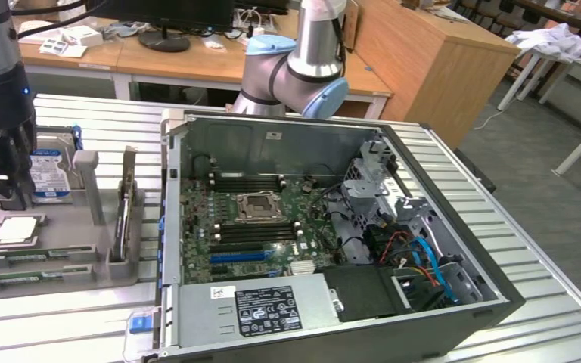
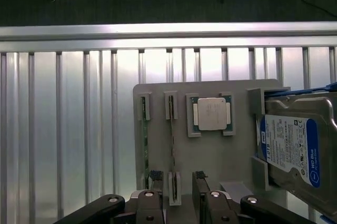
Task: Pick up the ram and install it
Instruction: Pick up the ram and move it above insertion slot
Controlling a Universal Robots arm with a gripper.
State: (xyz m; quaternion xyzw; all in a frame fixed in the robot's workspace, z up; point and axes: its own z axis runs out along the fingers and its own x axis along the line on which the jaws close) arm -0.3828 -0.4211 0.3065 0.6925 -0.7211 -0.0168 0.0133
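Observation:
Two ram sticks stand on edge in holders of a grey tray (image 2: pixel 221 161): thin green ram (image 2: pixel 172 145) and a second one (image 2: pixel 145 140) beside it. In the exterior view the ram sticks (image 1: pixel 28 258) lie at the tray's near end. My gripper (image 2: pixel 176 205) is open, hovering above the tray, and its dark fingers (image 2: pixel 150 208) straddle the line of the stick nearer the processor without touching it. From the exterior view the gripper (image 1: pixel 10 198) hangs over the tray at the exterior view's left. The motherboard's black memory slots (image 1: pixel 255 231) lie inside the open case.
On the tray also sit a silver processor (image 2: pixel 211 113) and a blue-labelled hard drive (image 2: pixel 295 150). The open computer case (image 1: pixel 321 227) fills the middle of the slatted metal table (image 1: pixel 58 325). The arm's base (image 1: pixel 296 72) rises behind the case. A wooden desk stands further back.

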